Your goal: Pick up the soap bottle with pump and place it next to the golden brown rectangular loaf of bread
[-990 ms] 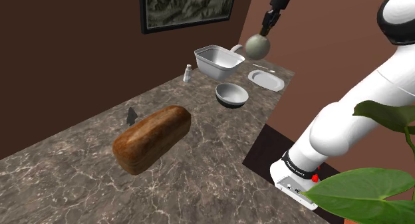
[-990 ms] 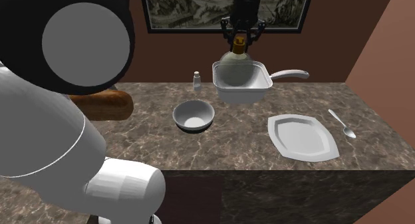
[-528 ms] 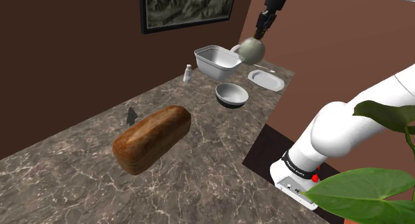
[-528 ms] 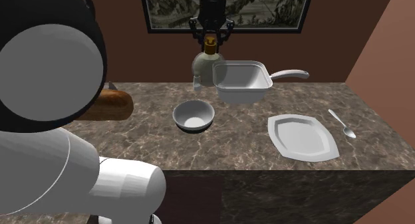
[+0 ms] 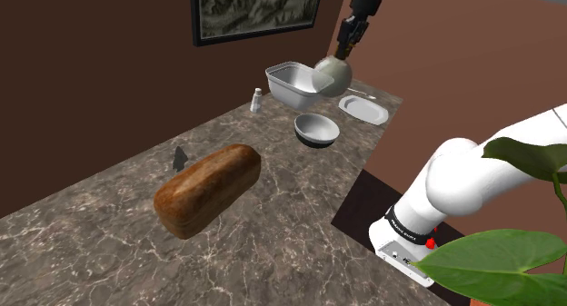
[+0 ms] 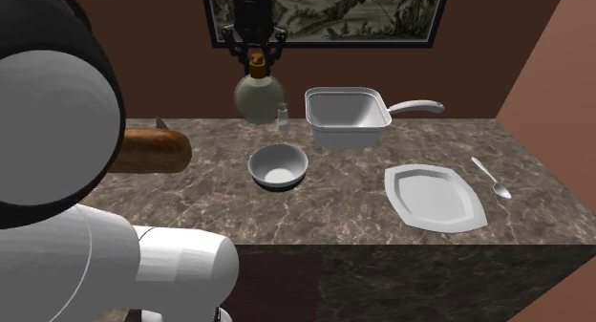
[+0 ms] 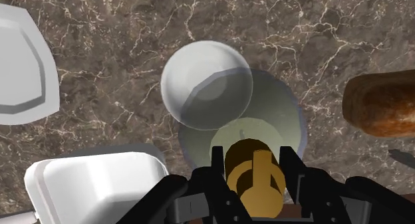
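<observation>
High above the counter, your gripper clasps the soap bottle by its golden pump, the round body hanging roughly over the bowl. Carry it smoothly toward the bread, since a pump grip may let it swing, lower it upright onto bare counter just beside, then let go

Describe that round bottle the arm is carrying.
The soap bottle is round-bellied, pale grey-green and see-through, with a golden-brown pump on top. It hangs upright in the air, clasped at the pump by the black tool and touching nothing else, above the marbled counter close to the bowl.
</observation>
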Robot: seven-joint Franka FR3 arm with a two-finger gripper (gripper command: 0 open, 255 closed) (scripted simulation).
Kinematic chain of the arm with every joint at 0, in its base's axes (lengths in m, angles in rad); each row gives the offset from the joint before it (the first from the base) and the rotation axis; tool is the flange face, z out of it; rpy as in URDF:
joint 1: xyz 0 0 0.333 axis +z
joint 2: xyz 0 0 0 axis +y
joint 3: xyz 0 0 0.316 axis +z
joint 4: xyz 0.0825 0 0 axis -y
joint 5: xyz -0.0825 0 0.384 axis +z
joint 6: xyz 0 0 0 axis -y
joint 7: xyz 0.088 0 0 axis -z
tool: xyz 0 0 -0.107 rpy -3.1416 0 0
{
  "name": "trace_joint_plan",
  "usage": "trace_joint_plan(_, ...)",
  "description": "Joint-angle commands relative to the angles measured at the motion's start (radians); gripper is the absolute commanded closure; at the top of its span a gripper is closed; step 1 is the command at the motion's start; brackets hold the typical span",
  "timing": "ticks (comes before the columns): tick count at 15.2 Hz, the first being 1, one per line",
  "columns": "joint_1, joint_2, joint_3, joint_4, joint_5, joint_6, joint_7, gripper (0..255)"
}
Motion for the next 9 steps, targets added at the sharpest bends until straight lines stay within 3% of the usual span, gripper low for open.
trace_joint_plan(1, 0.013, -0.034, 0.042, -0.033, 0.01, -0.001, 0.055, 255)
trace_joint_plan(9, 0.072, -0.075, 0.199, -0.073, 0.071, 0.001, 0.25, 255)
